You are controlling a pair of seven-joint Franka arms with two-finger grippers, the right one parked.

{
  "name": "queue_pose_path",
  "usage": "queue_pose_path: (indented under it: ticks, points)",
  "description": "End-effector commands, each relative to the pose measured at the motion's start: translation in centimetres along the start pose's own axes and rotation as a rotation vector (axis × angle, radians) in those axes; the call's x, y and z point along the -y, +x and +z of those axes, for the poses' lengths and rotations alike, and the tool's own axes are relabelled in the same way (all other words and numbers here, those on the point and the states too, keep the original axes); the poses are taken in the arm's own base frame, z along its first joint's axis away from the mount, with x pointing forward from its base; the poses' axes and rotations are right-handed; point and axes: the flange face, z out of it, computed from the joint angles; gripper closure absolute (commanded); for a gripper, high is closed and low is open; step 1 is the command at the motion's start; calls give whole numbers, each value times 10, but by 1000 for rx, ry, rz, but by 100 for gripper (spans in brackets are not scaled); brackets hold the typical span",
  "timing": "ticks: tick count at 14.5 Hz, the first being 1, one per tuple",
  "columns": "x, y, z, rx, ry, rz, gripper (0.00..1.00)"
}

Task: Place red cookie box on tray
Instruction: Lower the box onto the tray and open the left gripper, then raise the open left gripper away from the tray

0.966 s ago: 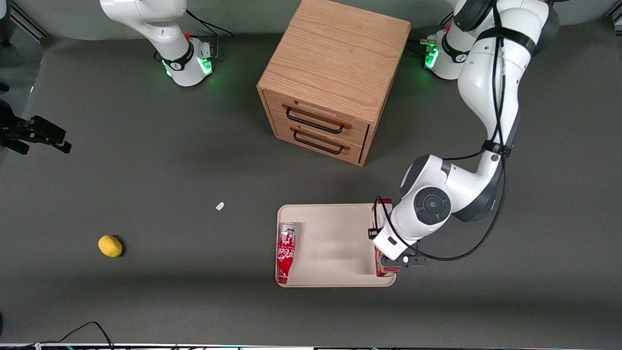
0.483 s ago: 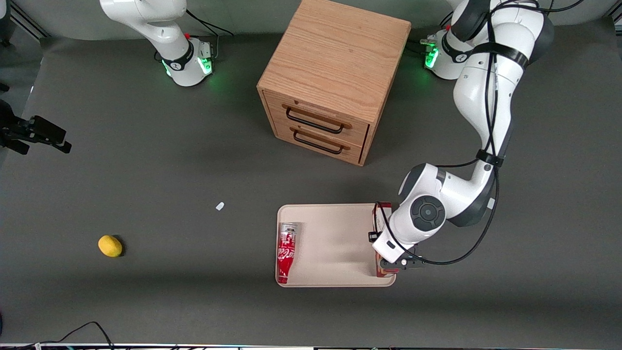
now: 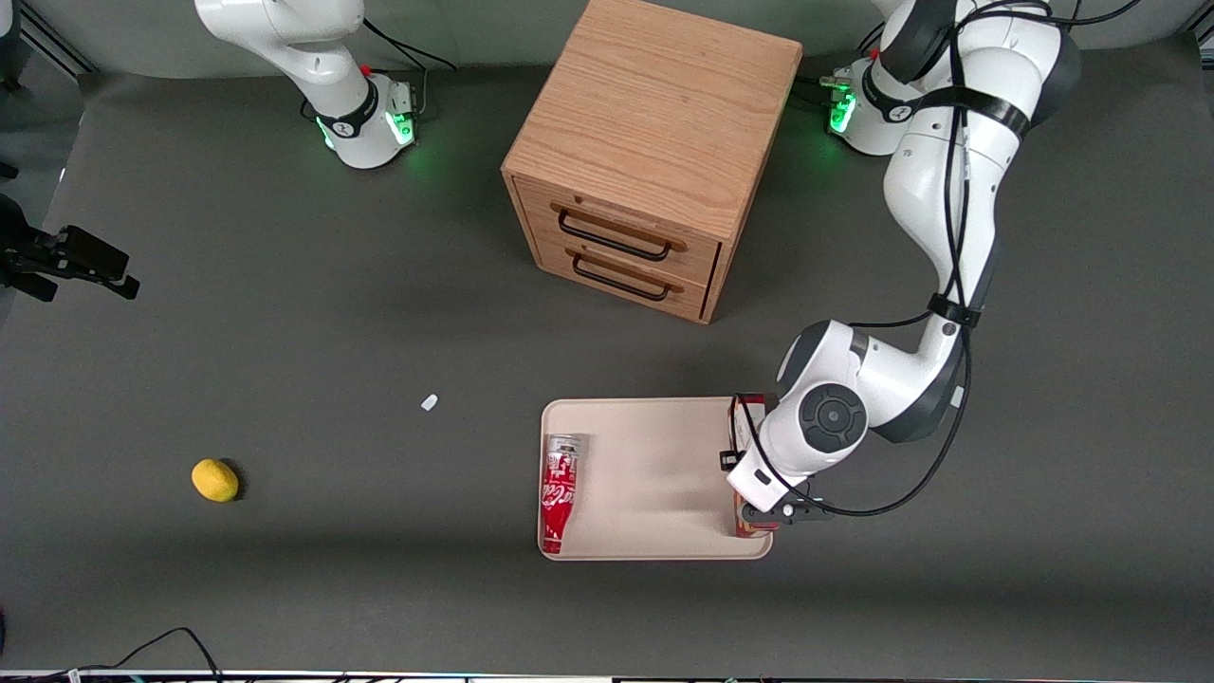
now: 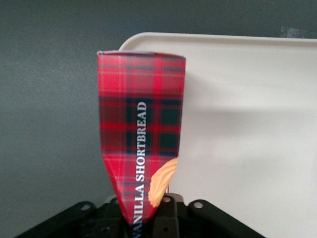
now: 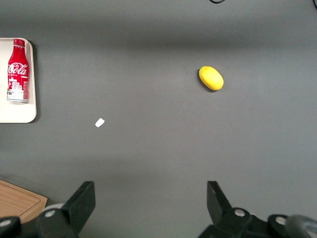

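Note:
The red cookie box (image 3: 745, 411), a tartan carton printed "Vanilla Shortbread", lies along the tray's edge toward the working arm's end, mostly hidden under the wrist. In the left wrist view the box (image 4: 141, 119) runs away from the camera over the tray's rim, partly over the grey table. The left arm's gripper (image 3: 762, 513) is shut on the box's middle; it also shows in the left wrist view (image 4: 148, 223), pinching the carton. The beige tray (image 3: 654, 474) lies in front of the drawers, nearer the front camera; it also shows in the left wrist view (image 4: 247, 124).
A red Coca-Cola bottle (image 3: 559, 490) lies on the tray's edge toward the parked arm. A wooden two-drawer cabinet (image 3: 645, 152) stands farther from the camera. A lemon (image 3: 215, 480) and a small white scrap (image 3: 430, 402) lie on the table toward the parked arm's end.
The working arm's wrist and elbow have shifted slightly and the box has settled a little lower over the tray's edge. The grip has not changed.

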Motion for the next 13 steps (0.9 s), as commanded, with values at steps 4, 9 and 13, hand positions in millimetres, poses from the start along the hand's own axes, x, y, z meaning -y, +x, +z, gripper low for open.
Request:
queue_pose_path:
  ticks: [4,9,13]
  points:
    - [6,1,4,-112,7,14,0]
    - [4,2,-11,-129,0,13,0]
    - [12,3,-62,-165,-1,5,0]
